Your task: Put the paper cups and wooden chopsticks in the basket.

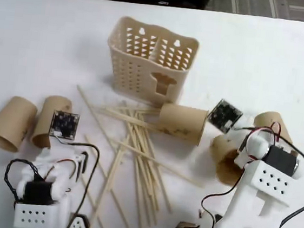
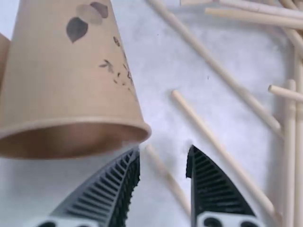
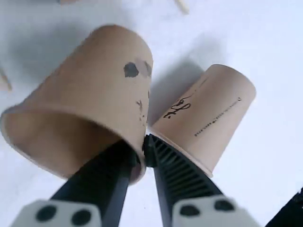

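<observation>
Holding a paper cup (image 3: 85, 109) by its rim, the right fingers (image 3: 147, 151) were closed narrow, one finger inside the mouth and the other outside on the wall. Such a grip on thin paper looked weak. If the arm lifted fast, the rim could fold or slide out, and the cup would probably fall back on the bench (image 1: 267, 55) and roll. A second cup (image 3: 208, 113) lay on its side just beside the outer finger and seemed to touch the held one. A lift or a turn could therefore push it, and it might roll farther from the fingers.

The left fingers (image 2: 134, 165) stood wide open, low over the bench, with one chopstick (image 2: 163, 172) lying flat between them. The stick was thin and flat on the surface, so the tips could close above it and catch nothing, or press on one end and flick it away. A third cup (image 2: 66, 80) lay with its open rim just beside one left finger. If that finger moved outward or went down a little off line, it would likely knock this cup.

The basket (image 1: 146, 64) stood upright and well apart from both pairs of fingers, beyond the loose chopsticks (image 1: 136, 161) crossed over each other. A carried cup hanging from its rim could arrive tilted, hit the basket wall and tip out. Pulling one stick from the pile could also drag its neighbours.
</observation>
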Available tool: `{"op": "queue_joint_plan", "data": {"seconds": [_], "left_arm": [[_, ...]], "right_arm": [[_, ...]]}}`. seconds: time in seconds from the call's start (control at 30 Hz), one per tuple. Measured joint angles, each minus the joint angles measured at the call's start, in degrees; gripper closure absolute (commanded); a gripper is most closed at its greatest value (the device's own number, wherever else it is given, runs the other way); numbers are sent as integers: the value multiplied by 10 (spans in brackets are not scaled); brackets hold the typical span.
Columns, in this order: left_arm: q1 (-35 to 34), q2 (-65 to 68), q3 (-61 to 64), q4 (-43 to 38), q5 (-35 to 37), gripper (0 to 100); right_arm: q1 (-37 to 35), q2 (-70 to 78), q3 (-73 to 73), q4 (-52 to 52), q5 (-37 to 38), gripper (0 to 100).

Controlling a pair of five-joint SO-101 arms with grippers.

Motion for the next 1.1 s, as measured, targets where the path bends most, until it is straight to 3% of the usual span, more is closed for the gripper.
{"op": "queue_joint_plan", "data": {"seconds": [0.3,0.63,1.1], "left_arm": [[0,0,0,0,0,826],[0,0,0,0,0,826],[-1,0,0,0,0,826]], "right_arm": [[-4,0,-80,24,-89,979],[-4,0,-143,83,-109,979],[-42,0,-265,108,-255,979]]}}
